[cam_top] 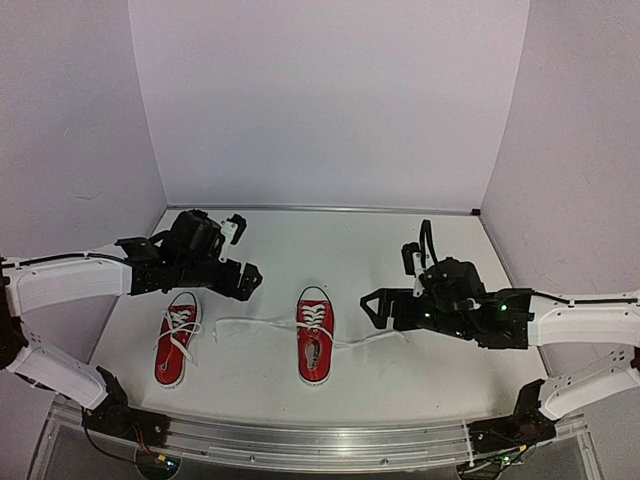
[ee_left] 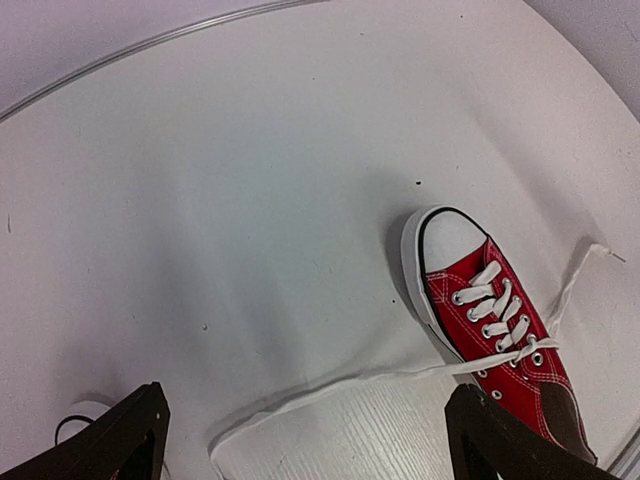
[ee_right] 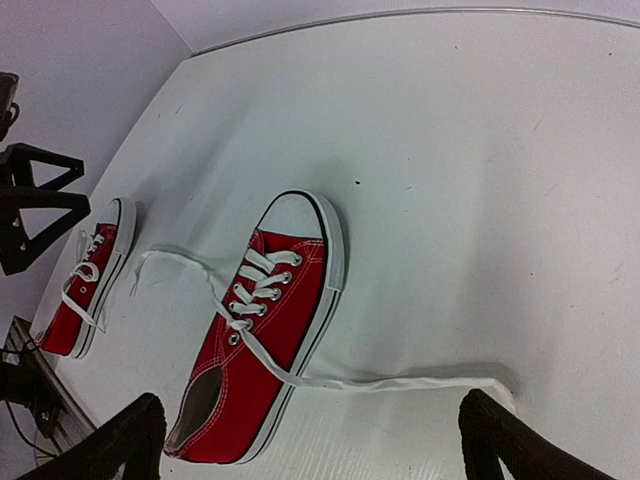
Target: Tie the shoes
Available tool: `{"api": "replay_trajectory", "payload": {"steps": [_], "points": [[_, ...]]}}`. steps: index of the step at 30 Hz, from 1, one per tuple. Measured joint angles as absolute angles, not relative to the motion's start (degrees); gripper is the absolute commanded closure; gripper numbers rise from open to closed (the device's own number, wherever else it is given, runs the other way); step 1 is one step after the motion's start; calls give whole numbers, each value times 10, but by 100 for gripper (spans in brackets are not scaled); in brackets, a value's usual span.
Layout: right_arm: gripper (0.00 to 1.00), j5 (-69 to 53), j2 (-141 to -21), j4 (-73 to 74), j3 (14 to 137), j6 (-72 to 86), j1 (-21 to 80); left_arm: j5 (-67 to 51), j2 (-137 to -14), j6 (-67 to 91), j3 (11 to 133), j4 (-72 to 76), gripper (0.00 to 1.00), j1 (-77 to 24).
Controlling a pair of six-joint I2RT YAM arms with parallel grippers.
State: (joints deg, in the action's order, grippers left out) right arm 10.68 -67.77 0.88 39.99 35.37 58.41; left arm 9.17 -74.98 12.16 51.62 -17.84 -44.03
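Observation:
Two red shoes lie on the white table, toes pointing away from the arm bases. The left shoe (cam_top: 177,345) (ee_right: 85,290) has its laces tied in a bow on top. The middle shoe (cam_top: 314,338) (ee_left: 497,322) (ee_right: 268,335) has its white lace (cam_top: 250,322) (ee_left: 330,392) (ee_right: 400,383) stretched flat to both sides. My left gripper (cam_top: 243,255) (ee_left: 305,445) hovers open above the lace's left end, holding nothing. My right gripper (cam_top: 393,280) (ee_right: 315,445) hovers open over the lace's right end, also empty.
White walls (cam_top: 330,100) close in the table at the back and both sides. A metal rail (cam_top: 320,440) runs along the near edge between the arm bases. The left gripper's black fingers (ee_right: 30,210) show at the left edge of the right wrist view.

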Motion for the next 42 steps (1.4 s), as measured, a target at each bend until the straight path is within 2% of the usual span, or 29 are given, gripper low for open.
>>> {"api": "replay_trajectory", "payload": {"steps": [11, 20, 26, 30, 42], "points": [[2, 98, -661, -4, 400, 332, 584, 2, -760, 21, 449, -94, 0, -438], [2, 70, -661, -19, 397, 332, 584, -75, -874, -98, 437, -49, 1, -438], [2, 56, -662, -31, 391, 335, 584, -114, -923, -162, 449, -20, 19, -438], [2, 48, -665, -36, 391, 337, 584, -135, -970, -203, 464, -10, 39, -438], [2, 37, -666, -41, 382, 339, 584, -150, -1022, -270, 469, 35, 61, -438]]}}
